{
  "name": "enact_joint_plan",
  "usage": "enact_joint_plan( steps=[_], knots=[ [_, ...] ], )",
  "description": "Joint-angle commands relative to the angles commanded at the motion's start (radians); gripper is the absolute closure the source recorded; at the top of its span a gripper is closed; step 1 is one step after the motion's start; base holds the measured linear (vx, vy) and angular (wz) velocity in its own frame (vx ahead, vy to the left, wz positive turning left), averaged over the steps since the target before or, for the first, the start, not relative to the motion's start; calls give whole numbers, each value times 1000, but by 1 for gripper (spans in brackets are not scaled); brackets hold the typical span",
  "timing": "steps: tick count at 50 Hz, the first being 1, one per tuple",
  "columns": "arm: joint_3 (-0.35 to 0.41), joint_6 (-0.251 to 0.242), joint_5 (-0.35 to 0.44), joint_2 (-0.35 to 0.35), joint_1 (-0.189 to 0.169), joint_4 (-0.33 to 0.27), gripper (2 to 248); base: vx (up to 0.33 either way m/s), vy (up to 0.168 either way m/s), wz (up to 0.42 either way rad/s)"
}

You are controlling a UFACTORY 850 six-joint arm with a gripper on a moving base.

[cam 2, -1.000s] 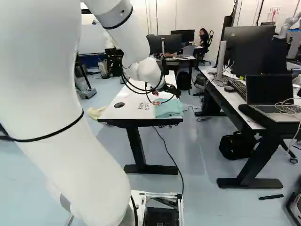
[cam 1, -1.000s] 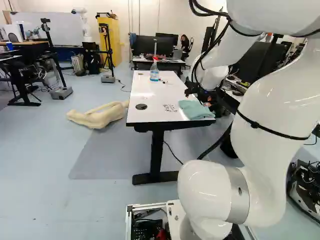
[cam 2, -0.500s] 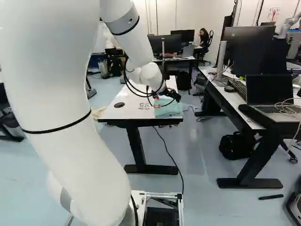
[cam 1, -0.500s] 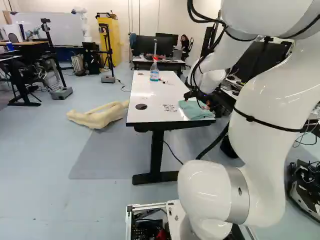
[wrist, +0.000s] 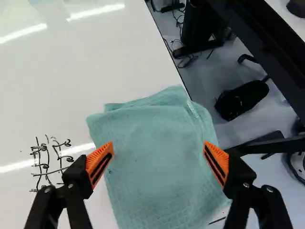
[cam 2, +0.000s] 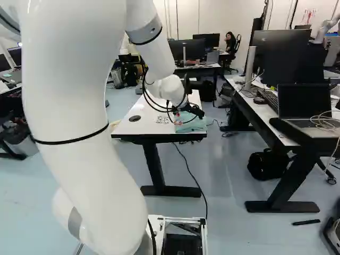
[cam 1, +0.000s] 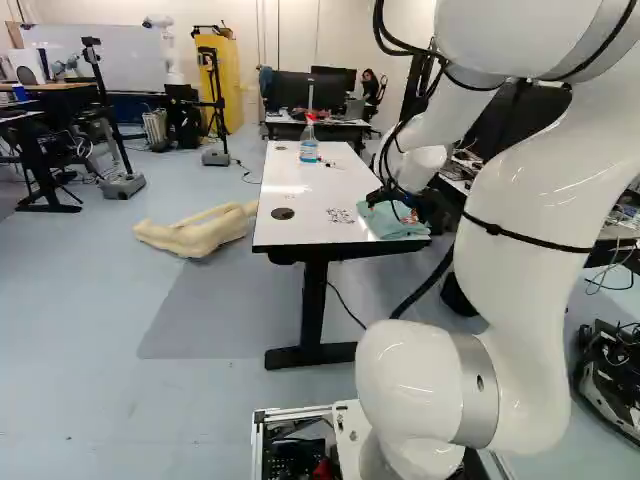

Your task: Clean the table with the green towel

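Pale blue floor (cam 1: 90,330) surrounds the white counter (cam 1: 300,235), which runs up the middle of the left base view, and the base has not moved. What has changed is the arm (cam 1: 530,220): over the last second it has swung and brought the gripper (wrist: 158,147) down over the green towel (wrist: 155,167), while the towel has kept its place. It lies folded at the counter's near right corner, right of centre in the left base view, and appears to lap over the side edge. The gripper stands wide, its orange pads (wrist: 99,164) apart and nothing pinched between them; the towel spreads under and between them, and whether either pad touches it I cannot tell. For the task, this reads as the last of the approach: the grasp likely comes next, and wiping has yet to begin. Closing should bunch the cloth, though too high a close might slip off so flat a fold. Counting up: one towel, one gripper with two fingers, one spray bottle (cam 1: 308,145) towards the counter's far end, upper middle of the left base view, one main patch of black scribble (cam 1: 340,215) beside the towel, and one dark round disc (cam 1: 283,213) left of that.
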Motion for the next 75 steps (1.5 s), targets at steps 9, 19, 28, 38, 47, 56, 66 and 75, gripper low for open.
enact_joint_plan(
  steps=[9,19,28,38,47,56,66,75],
  knots=[
    [0,0,0,0,0,0,37,0,0,0],
    [0,0,0,0,0,0,114,0,0,0],
    [0,0,0,0,0,0,189,0,0,0],
    [0,0,0,0,0,0,229,0,0,0],
    [2,0,0,9,0,0,229,0,0,0],
    [7,0,0,33,0,0,229,0,0,0],
    [13,0,0,62,0,0,229,0,0,0],
    [18,0,0,88,1,0,229,0,0,0]
  ],
)
